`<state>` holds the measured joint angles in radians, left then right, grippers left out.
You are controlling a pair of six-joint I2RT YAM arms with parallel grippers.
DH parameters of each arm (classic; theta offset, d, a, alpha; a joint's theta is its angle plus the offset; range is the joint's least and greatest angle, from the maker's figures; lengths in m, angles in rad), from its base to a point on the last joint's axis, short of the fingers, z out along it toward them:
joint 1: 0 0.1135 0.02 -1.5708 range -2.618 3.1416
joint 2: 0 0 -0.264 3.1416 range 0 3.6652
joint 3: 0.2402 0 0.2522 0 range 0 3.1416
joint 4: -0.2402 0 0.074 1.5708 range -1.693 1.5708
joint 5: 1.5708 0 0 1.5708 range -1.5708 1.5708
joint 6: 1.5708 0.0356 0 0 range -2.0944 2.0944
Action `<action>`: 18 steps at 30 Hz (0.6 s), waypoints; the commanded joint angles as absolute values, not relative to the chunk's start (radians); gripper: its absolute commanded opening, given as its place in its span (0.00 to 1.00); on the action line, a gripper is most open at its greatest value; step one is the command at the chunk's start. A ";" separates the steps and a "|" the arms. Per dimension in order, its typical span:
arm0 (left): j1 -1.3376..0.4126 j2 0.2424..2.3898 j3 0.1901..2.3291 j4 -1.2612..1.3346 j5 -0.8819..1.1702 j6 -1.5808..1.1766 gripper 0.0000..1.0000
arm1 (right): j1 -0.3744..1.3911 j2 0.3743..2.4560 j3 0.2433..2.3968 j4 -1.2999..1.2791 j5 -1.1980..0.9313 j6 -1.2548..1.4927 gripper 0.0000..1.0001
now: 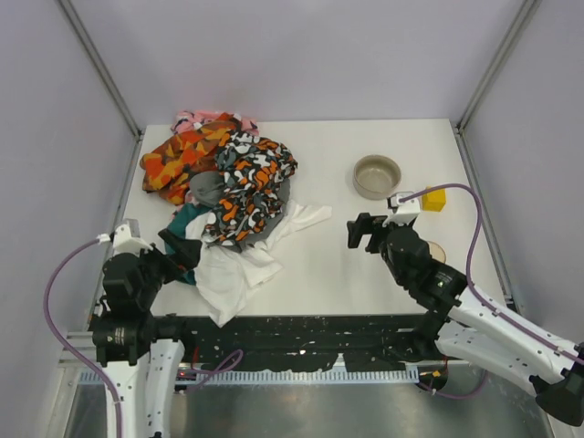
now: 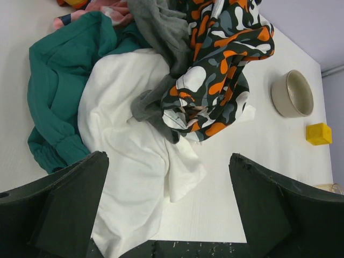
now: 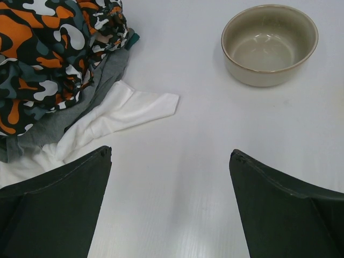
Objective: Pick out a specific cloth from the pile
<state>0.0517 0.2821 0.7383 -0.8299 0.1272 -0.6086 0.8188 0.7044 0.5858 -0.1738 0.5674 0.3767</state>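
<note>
Left tool (image 2: 169,161) and right tool (image 3: 171,153) gape empty; grey cloth (image 2: 161,27) lies in the pile (image 1: 228,173), under blotched print (image 2: 226,59)

Beige round bowl (image 1: 377,176) upright on the white worktop (image 1: 338,265), ahead and slightly right of the right hand (image 1: 358,234), well apart from it, small yellow block (image 1: 434,199) near the bowl's right side, farther right of that hand, not touching either.
</note>
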 commanded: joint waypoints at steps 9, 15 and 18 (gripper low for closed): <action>-0.262 0.625 0.843 -0.612 0.039 -0.566 1.00 | 0.821 0.730 0.557 -0.061 0.529 0.347 0.95; -0.440 0.961 1.078 -0.646 -0.262 -0.416 1.00 | 0.821 0.784 0.548 -0.015 0.457 0.339 0.95; -0.442 1.142 1.144 -0.620 -0.215 -0.374 1.00 | 0.819 0.851 0.574 -0.006 0.423 0.353 0.95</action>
<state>-0.4301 0.9768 1.0557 -0.6754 -0.1329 -0.4721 0.8188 0.7883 0.5461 -0.0738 0.4816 0.3481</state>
